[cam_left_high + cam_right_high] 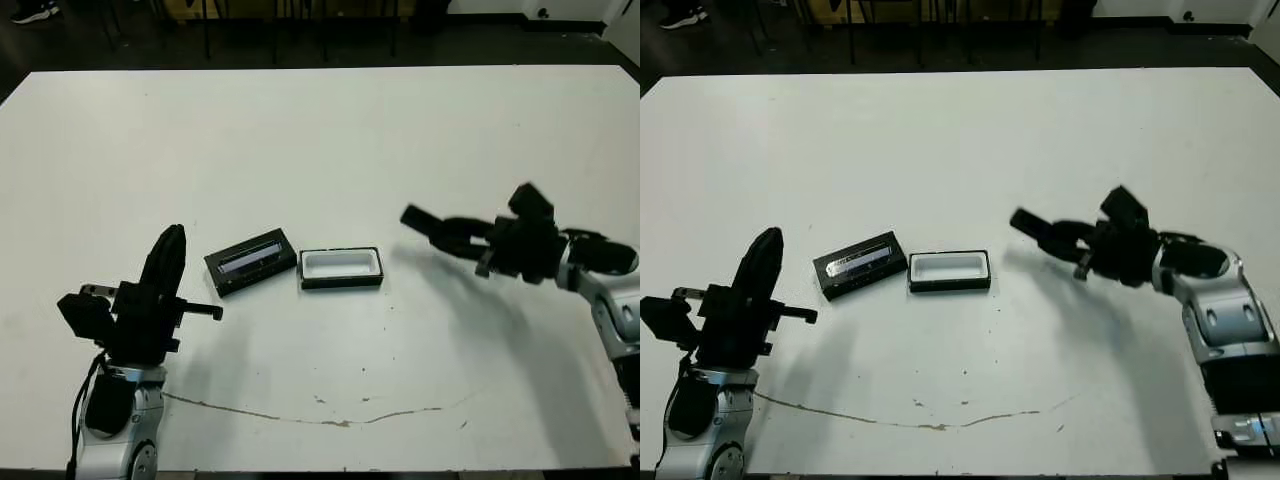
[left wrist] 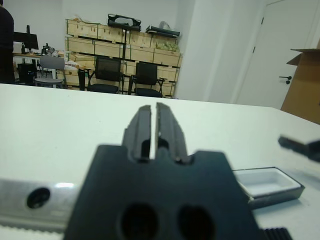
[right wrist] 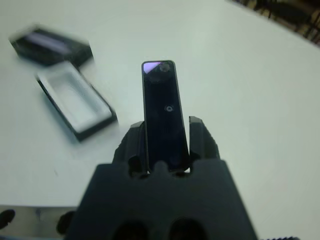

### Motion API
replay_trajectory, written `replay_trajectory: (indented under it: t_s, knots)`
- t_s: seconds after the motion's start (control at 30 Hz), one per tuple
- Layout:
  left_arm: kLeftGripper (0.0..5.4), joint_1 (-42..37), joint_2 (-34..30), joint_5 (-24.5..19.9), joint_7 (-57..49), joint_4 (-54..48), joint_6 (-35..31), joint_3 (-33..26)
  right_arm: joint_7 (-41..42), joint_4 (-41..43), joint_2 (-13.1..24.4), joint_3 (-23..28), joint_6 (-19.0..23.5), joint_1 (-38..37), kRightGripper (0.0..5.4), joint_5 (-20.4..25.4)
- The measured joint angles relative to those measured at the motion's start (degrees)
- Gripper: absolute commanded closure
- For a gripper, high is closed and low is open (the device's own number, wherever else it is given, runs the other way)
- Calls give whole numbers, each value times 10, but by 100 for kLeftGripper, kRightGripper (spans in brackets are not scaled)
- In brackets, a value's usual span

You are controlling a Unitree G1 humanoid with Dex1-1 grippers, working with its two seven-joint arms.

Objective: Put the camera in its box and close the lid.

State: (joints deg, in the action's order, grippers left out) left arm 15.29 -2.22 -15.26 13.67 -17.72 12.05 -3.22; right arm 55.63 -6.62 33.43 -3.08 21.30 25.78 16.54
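Writing is unreadable. Right gripper (image 3: 165, 142) clamps the camera (image 3: 161, 112), long axis pointing toward the box (image 1: 341, 267); left gripper (image 2: 155, 131) closed, empty.

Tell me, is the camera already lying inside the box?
No, the box shows only its bare white lining, while the camera is clamped in the right gripper above the table, off to the box's side.

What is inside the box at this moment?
The box holds nothing: only its white lining shows. The camera is clamped in the right gripper, away from the box. The lid lies beside it, so nothing covers the inside.
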Motion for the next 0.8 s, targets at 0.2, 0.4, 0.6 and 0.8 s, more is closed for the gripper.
replay_trajectory:
  t_s: [0.2, 0.4, 0.6, 0.8]
  knots:
    - [540, 1, 0, 4, -1, 0, -1, 2, 58, -21, -1, -40, 17, 81, 466, -3]
    - [540, 1, 1, 13, -5, 0, 3, 6, 132, -64, -5, -123, 3, 156, 466, -54]
    - [540, 2, 1, 17, -7, 0, 3, 9, 168, -81, -27, -192, -9, 182, 466, -102]
    - [540, 3, 2, 17, -10, 0, 3, 11, 191, -96, -47, -231, -10, 199, 466, -135]
